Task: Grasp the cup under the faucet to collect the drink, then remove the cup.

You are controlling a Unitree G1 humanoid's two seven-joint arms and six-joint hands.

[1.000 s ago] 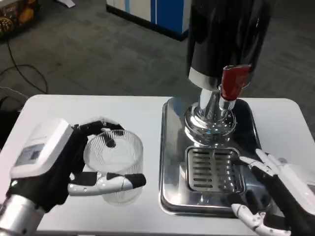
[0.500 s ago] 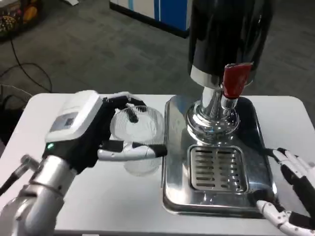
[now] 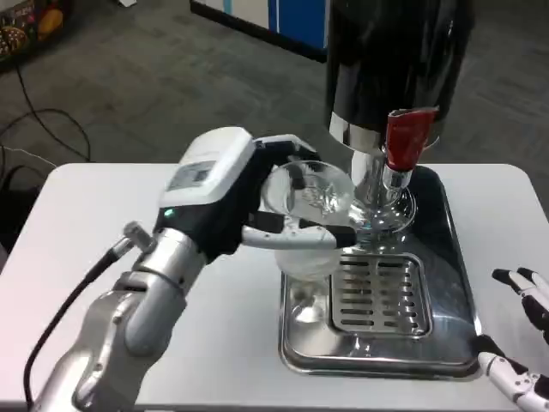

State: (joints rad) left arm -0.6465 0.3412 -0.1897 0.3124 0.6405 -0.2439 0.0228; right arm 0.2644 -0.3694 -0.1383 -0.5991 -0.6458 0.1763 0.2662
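Note:
My left hand (image 3: 230, 199) grips a clear ribbed plastic cup (image 3: 310, 219) and holds it in the air over the left edge of the steel drip tray (image 3: 377, 352). The cup sits just left of the chrome spout column (image 3: 382, 193), under the black dispenser body (image 3: 395, 60). A red tap handle (image 3: 405, 139) hangs on the dispenser's front, right of the cup. My right hand (image 3: 523, 343) lies at the tray's lower right corner with its fingers spread and nothing in them.
The slotted grate (image 3: 377, 294) lies in the middle of the drip tray. The white table (image 3: 103, 257) stretches to the left, with its rounded edge at the far left. A black cable (image 3: 69, 305) runs along my left forearm.
My left hand has lifted the cup up and to the right, from the bare table onto the tray's left edge beside the spout. My right hand has drawn back toward the lower right corner.

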